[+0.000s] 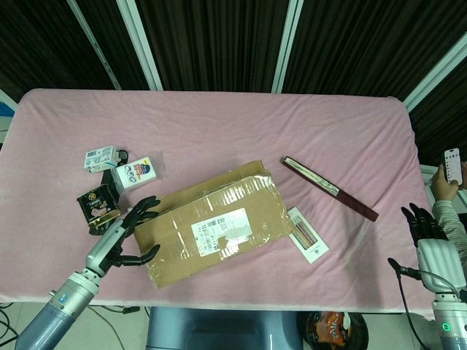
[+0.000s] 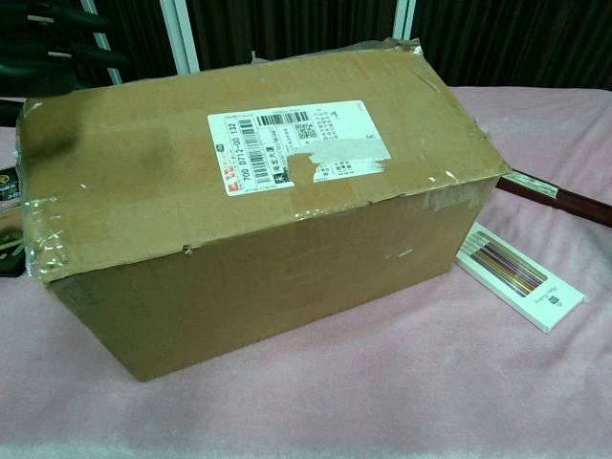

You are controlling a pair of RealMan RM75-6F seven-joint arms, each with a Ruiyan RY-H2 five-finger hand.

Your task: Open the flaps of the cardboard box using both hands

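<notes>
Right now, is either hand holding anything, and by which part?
Nothing is gripped. The left hand spreads its fingers against the cardboard box at its left end; the right hand hangs off the table, empty.
</notes>
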